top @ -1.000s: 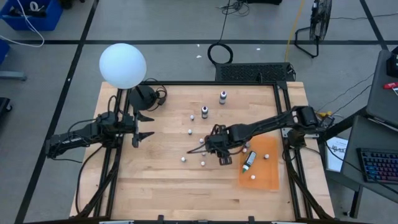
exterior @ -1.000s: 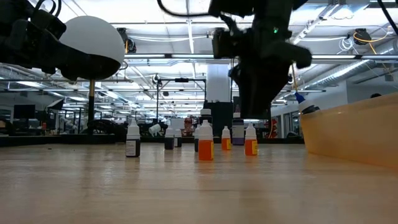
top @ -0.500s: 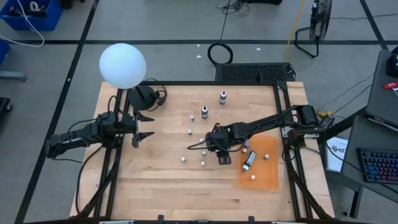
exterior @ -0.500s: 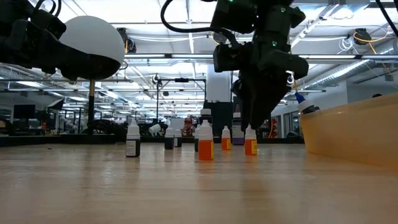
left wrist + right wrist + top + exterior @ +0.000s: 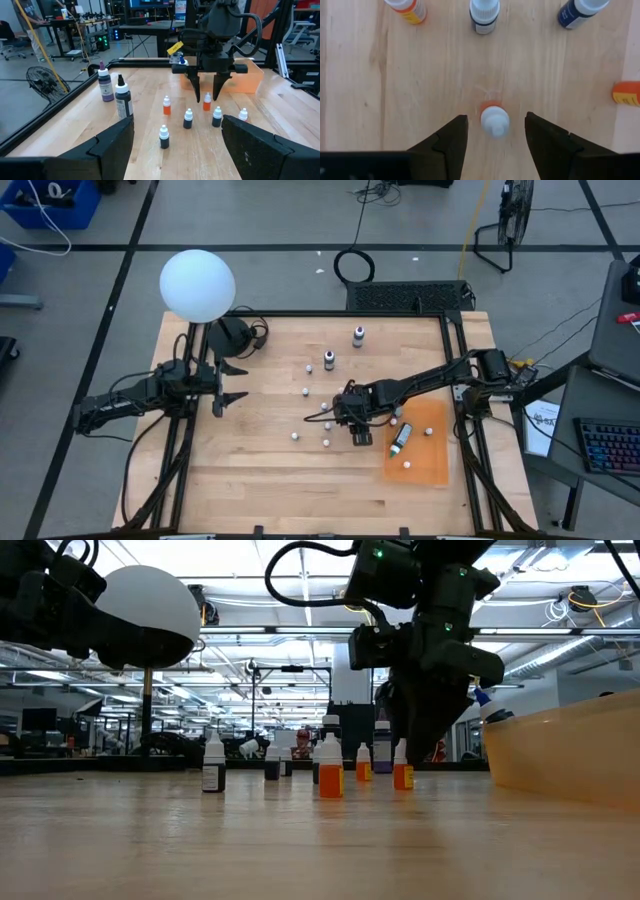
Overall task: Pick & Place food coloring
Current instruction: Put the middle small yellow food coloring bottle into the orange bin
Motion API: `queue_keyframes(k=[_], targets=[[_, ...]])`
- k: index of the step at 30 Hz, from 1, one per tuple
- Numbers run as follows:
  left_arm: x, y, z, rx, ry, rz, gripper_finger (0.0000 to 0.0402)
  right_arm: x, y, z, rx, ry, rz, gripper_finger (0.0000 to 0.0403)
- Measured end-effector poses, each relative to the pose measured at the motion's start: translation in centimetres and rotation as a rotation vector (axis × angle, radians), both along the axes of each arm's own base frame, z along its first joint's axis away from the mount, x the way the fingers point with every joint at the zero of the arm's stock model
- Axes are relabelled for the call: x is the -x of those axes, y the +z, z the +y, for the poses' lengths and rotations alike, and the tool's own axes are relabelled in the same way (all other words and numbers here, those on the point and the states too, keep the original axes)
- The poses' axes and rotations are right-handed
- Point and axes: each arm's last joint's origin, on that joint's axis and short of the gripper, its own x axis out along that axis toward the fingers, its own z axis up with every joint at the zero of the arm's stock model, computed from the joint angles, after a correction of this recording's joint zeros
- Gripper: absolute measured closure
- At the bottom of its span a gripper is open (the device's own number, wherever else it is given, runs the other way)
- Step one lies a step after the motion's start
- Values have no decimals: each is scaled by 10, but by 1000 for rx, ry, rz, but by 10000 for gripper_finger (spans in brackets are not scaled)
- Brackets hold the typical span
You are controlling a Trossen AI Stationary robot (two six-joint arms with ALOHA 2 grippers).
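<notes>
The right gripper has come lower than a second ago, its fingers apart and now straddling an upright orange food coloring bottle without touching it. Other small bottles stand around it on the wooden table. The left gripper waits open near the table's left edge, unmoved.

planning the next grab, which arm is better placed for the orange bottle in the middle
Right. The right gripper hangs directly over the small orange bottle, open fingers either side of it. The left gripper waits open near the table's left edge.
</notes>
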Motion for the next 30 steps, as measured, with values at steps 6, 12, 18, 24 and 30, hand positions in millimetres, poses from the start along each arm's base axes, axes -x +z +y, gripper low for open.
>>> queue_keyframes(k=[6, 12, 18, 24, 30], targets=[[0, 0, 0, 0, -1, 0, 103, -1, 0, 0, -1, 0, -11, 242], [0, 0, 0, 0, 0, 0, 103, -2, 1, 0, -2, 2, -21, 257], [0, 0, 0, 0, 0, 0, 103, -2, 1, 0, 0, 8, -21, 268], [0, 0, 0, 0, 0, 0, 103, -2, 1, 0, 1, 11, -21, 285], [0, 0, 0, 0, 0, 0, 103, -2, 1, 0, 11, 40, -18, 349]])
